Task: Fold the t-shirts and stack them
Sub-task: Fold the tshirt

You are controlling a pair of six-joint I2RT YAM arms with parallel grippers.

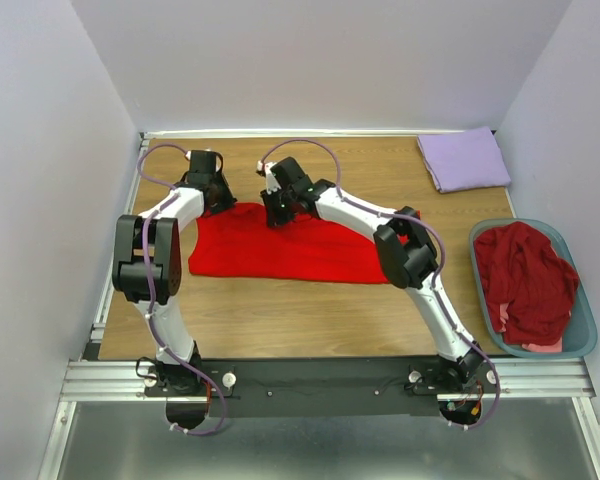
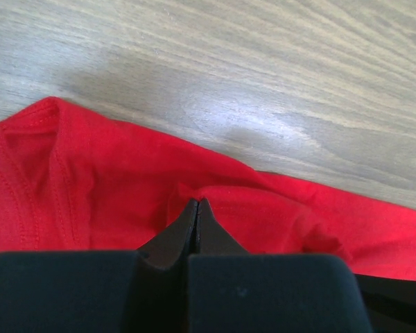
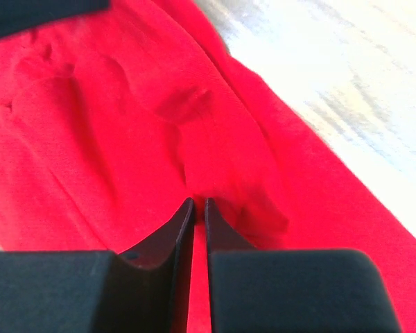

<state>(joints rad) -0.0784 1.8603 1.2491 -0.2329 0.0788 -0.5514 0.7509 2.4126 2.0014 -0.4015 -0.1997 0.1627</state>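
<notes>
A bright red t-shirt (image 1: 280,252) lies spread on the wooden table, centre-left. My left gripper (image 1: 217,196) is at its far left edge, shut on a fold of the red cloth (image 2: 215,201). My right gripper (image 1: 279,213) is at the far edge near the middle, jaws closed to a thin slit on red cloth (image 3: 198,205). A folded lavender t-shirt (image 1: 464,158) lies at the far right corner. Darker maroon shirts (image 1: 525,280) are heaped in the basket.
A teal-blue plastic basket (image 1: 584,330) stands at the right edge of the table. Bare wood (image 1: 310,320) lies between the red shirt and the arm bases. White walls close in the far and side edges.
</notes>
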